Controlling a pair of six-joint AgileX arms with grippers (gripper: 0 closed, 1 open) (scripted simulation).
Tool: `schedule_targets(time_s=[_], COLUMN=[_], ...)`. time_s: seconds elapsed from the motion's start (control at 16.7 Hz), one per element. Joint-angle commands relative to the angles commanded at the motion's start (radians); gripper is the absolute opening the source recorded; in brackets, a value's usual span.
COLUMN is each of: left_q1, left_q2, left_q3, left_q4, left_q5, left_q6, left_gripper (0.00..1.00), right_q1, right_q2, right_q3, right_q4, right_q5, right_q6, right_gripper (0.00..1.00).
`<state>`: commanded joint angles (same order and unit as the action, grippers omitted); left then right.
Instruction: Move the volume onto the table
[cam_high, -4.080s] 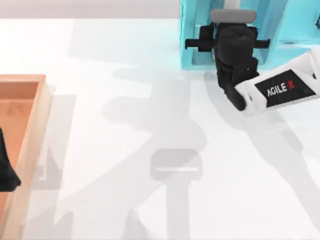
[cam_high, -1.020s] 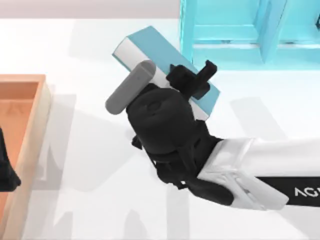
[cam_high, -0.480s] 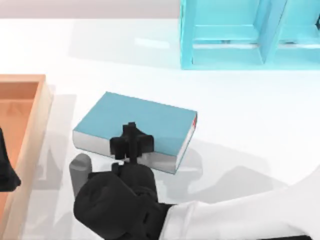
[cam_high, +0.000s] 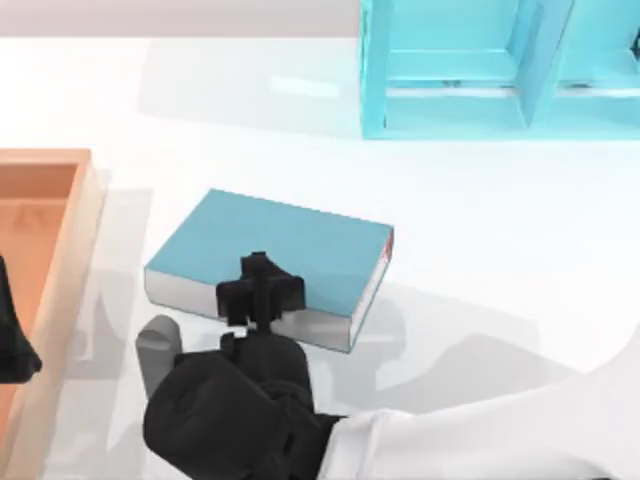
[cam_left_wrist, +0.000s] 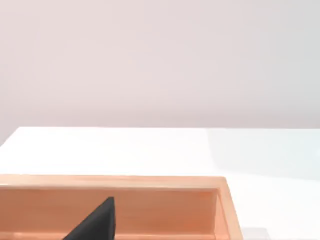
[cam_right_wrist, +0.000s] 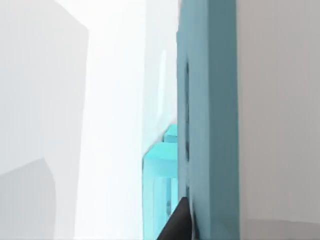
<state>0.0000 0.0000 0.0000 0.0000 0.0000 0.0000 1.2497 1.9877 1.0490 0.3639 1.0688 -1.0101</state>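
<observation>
The volume (cam_high: 290, 240), a thick teal-blue book with white page edges and a red mark at its right corner, is held in the air above the white table (cam_high: 500, 220), left of centre. My right gripper (cam_high: 258, 292) reaches in from the near side and is shut on the volume at its near long edge, one black finger on top of the cover. In the right wrist view the teal cover (cam_right_wrist: 207, 125) runs close alongside a black fingertip (cam_right_wrist: 177, 225). My left gripper (cam_high: 12, 345) is parked at the far left over the tray.
An orange-brown wooden tray (cam_high: 70, 260) with a raised rim stands along the left edge, its rim (cam_left_wrist: 150, 182) also in the left wrist view. A light-blue compartmented shelf (cam_high: 480, 70) stands at the back right. My right arm's white forearm (cam_high: 480, 435) crosses the near right of the table.
A second ago my right gripper held the volume in the air in nearly the same spot. It has since barely moved it.
</observation>
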Motion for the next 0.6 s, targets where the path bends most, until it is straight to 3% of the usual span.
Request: schedule_targets(time_s=[0.6], left_q1=[0.000], left_q2=[0.000], left_q3=[0.000], left_q4=[0.000], left_q5=[0.000], left_q6=[0.000], left_gripper=[1.00], right_q1=[0.005], right_q2=[0.057], right_q3=[-0.020], right_q4=[0.070], right_q5=[0.003], right_q6=[0.009], right_gripper=[0.00])
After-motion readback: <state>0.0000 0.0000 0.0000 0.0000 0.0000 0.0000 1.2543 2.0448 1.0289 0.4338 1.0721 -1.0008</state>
